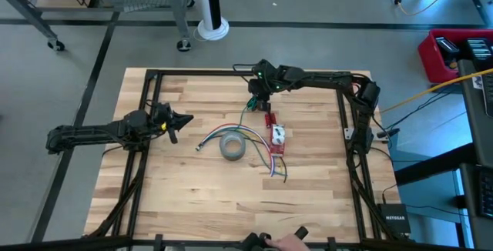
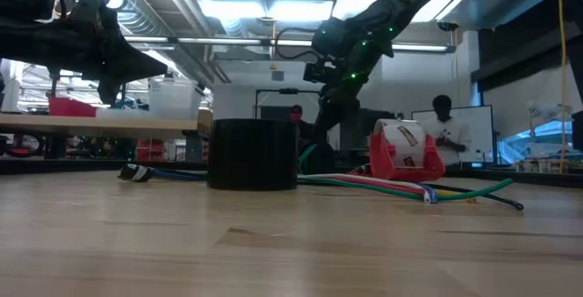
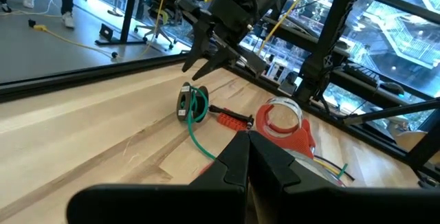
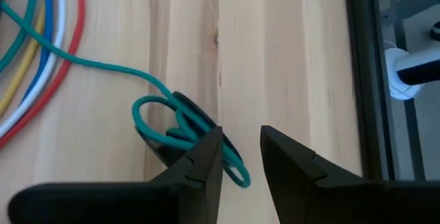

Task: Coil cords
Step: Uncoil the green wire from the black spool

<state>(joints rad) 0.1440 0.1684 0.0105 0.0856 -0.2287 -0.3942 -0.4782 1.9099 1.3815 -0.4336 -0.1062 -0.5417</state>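
**Inspector:** From above, your right gripper (image 1: 257, 99) hangs over the far middle of the pale wooden table (image 1: 192, 189), directly above the small coiled end of the thin green cord (image 1: 248, 113). That cord runs toward the grey tape roll (image 1: 233, 146) at the table's centre, beside a bundle of coloured wires (image 1: 262, 152) and a red tape dispenser (image 1: 276, 137). Your left gripper (image 1: 183, 119) waits at the left side, well apart from all of it.

**Operator:** And at table height?

**Inspector:** The tape roll (image 2: 252, 154) reads as a dark cylinder, with the coloured wires (image 2: 401, 188) lying past it and the red dispenser (image 2: 405, 154) behind. People stand in the room beyond.

**Operator:** Your left wrist camera?

**Inspector:** Your left fingers (image 3: 237, 161) are pressed together, holding nothing. Across the table, the right gripper (image 3: 205, 53) stands just above the green coil (image 3: 193, 105).

**Operator:** Right wrist?

**Inspector:** Your jaws are spread, with a clear gap. One finger (image 4: 201, 161) overlaps the green loops (image 4: 180, 135); whether it touches them I cannot tell. Nothing is pinched.
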